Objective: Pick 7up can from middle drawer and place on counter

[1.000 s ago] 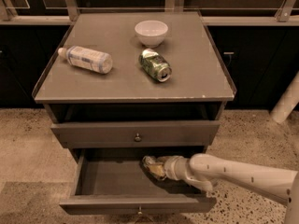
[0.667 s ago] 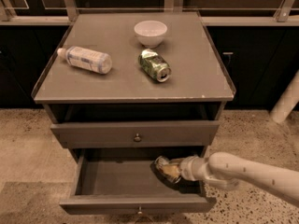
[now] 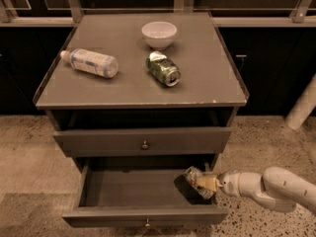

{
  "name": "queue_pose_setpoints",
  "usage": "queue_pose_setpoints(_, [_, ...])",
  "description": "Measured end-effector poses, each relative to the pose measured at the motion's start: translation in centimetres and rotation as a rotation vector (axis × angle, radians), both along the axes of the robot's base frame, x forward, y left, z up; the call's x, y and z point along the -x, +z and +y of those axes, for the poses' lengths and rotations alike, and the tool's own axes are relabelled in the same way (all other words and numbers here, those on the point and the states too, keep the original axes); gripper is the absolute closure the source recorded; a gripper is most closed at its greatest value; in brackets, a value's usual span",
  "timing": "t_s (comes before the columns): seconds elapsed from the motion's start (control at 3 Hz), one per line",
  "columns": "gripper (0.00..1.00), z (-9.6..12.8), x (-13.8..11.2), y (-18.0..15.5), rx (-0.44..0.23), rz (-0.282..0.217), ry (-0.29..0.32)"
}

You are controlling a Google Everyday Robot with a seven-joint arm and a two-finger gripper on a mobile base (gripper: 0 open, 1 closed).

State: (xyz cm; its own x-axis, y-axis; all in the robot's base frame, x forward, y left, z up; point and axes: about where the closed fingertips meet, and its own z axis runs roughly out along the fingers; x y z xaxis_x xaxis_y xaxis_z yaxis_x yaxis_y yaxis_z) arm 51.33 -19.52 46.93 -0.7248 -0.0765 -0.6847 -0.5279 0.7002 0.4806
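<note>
Dim cabinetry [image 3: 276,58] is seen behind the worktop [image 3: 123,89]. Over the open middle drawer [image 3: 133,189], at its right, the 7up can [image 3: 191,174] is clamped by the gripper [image 3: 196,181]; lifting and placing are left.

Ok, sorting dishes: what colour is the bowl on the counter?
White bowl, camera view; gripper is above the open drawer.

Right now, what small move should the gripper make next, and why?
Probably lift a little, straight up. The gripper is raised over the right side of the open drawer, with what looks like the can at its tip; the can must clear the drawer's side before going to the counter.
</note>
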Motion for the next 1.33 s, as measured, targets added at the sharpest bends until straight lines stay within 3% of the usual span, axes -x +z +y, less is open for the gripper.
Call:
queue_pose_setpoints(0.33, [1.00,-3.4,1.2,3.8,-0.127,-0.054,-0.027])
queue_pose_setpoints(1.0, [1.00,-3.2,1.5,4.2,-0.142,-0.053,-0.011])
queue_pose_setpoints(1.33, [1.00,-3.3,2.5,7.4,-0.113,-0.104,0.020])
